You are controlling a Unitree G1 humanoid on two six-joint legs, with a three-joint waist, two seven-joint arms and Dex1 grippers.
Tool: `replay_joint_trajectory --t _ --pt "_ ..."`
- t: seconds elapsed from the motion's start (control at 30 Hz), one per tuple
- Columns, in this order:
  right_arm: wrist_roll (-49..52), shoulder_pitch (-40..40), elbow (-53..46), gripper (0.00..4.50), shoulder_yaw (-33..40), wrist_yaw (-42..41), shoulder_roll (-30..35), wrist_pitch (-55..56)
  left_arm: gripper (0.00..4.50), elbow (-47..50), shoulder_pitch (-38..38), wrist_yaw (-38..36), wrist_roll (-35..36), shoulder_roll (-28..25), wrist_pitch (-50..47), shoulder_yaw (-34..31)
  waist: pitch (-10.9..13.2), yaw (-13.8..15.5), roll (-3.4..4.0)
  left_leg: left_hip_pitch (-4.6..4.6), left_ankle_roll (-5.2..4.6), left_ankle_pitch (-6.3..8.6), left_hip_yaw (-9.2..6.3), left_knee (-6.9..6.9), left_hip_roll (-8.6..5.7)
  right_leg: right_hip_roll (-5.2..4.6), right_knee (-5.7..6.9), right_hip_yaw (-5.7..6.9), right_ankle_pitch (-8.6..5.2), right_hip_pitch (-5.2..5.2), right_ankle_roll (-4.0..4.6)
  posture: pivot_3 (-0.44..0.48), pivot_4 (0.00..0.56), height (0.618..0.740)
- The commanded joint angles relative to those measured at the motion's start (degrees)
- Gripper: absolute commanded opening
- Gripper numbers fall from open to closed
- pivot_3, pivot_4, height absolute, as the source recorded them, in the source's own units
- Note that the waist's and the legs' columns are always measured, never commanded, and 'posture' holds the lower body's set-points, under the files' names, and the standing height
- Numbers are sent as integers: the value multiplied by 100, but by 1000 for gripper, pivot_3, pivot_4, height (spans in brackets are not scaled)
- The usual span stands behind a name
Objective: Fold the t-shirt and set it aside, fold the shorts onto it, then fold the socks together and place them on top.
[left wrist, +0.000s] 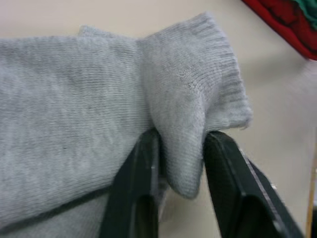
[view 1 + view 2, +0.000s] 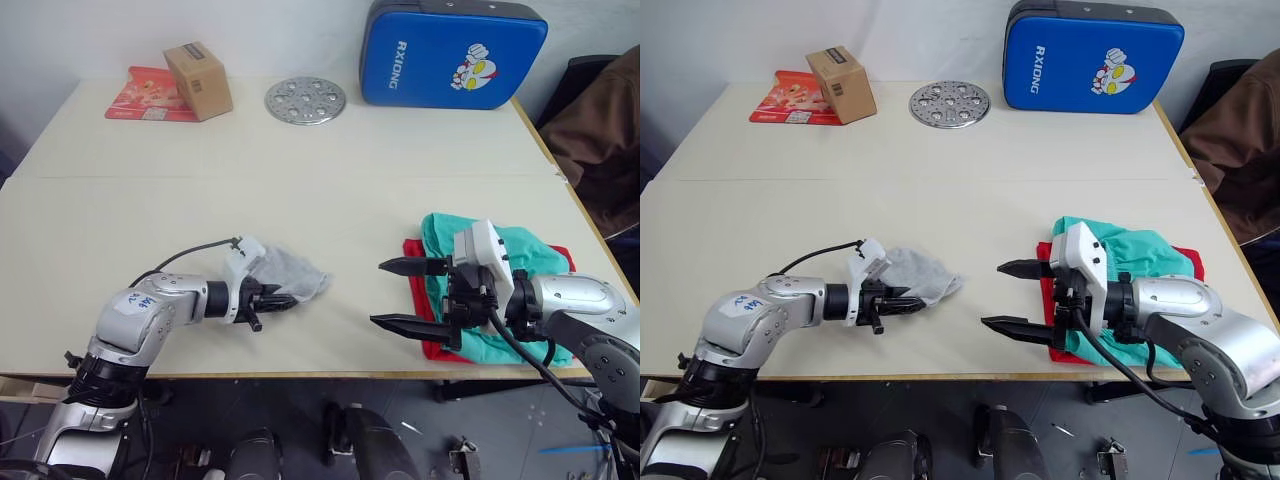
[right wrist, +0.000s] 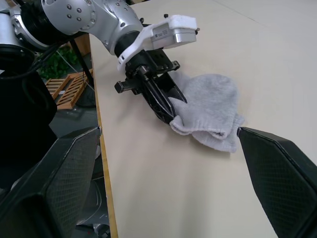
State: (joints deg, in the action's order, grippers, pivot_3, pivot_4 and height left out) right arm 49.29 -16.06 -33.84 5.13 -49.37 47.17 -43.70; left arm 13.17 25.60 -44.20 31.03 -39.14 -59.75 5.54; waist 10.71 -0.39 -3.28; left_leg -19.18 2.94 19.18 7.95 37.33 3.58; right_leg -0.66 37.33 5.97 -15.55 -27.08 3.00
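The light grey socks [image 2: 297,273] lie in a small heap near the table's front edge, left of centre. My left gripper [image 2: 284,298] is shut on a fold of the socks [image 1: 124,114], with knit fabric pinched between its black fingers [image 1: 141,173]. To the right, the teal shorts [image 2: 530,252] lie folded on the red t-shirt [image 2: 416,256], whose edges show beneath. My right gripper [image 2: 378,293] hovers open just left of that pile, pointing at the socks [image 3: 210,106] with nothing between its fingers.
At the back of the table [image 2: 300,190] are a cardboard box [image 2: 198,80] on a red packet [image 2: 148,95], a round perforated metal disc [image 2: 305,100] and a blue case [image 2: 452,55]. A brown jacket [image 2: 600,130] hangs past the right edge.
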Motion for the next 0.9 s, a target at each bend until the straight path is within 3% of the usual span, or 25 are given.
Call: replay_joint_trajectory --t 0.03,0.1,0.27,0.53,0.6,0.73,0.9 --pt "-24 35 -181 4500 149 18 18 126 2769 285 49 -370 424 -358 -185 -515 4 -44 7 3 3 -15 -80 -7 -14 -13 -25 52 -2 46 -4 0 150 740" --pt "25 47 -156 4500 172 59 -5 79 3007 337 13 -550 700 -515 -278 -811 6 -74 15 -12 4 -43 -213 -13 -31 -54 -68 187 -7 116 -12 0 150 740" --pt "17 110 -70 4500 175 -43 21 107 3007 297 -229 -991 993 -1045 -220 -1361 9 44 18 -3 -36 -25 -240 -5 -54 -56 -81 169 -25 118 -43 0 150 740" --pt "-236 -69 156 4500 -231 39 -228 83 3007 -736 -245 -1341 169 -1775 1090 -1478 13 59 24 -3 -34 -26 -237 -6 -66 -70 -84 166 -31 118 -52 0 150 740" --pt "-445 -135 206 4500 -474 108 -322 69 3349 -1017 -205 -1482 -182 -1878 1576 -1227 17 49 29 -2 -35 -25 -236 -8 -65 -70 -83 166 -31 117 -53 0 150 740" --pt "-1001 -508 516 4500 -1155 476 -672 -93 4439 -1497 1 -1664 -605 -1753 2022 -733 21 51 37 -3 -36 -25 -235 -10 -66 -72 -83 166 -32 109 -54 0 150 740" --pt "-982 -801 1026 4500 -1321 1118 -1225 -942 4476 -2475 953 -1484 -1005 -1027 2359 -314 23 71 36 -8 -38 -26 -228 -2 -71 -81 -68 163 -18 100 -30 0 150 740"
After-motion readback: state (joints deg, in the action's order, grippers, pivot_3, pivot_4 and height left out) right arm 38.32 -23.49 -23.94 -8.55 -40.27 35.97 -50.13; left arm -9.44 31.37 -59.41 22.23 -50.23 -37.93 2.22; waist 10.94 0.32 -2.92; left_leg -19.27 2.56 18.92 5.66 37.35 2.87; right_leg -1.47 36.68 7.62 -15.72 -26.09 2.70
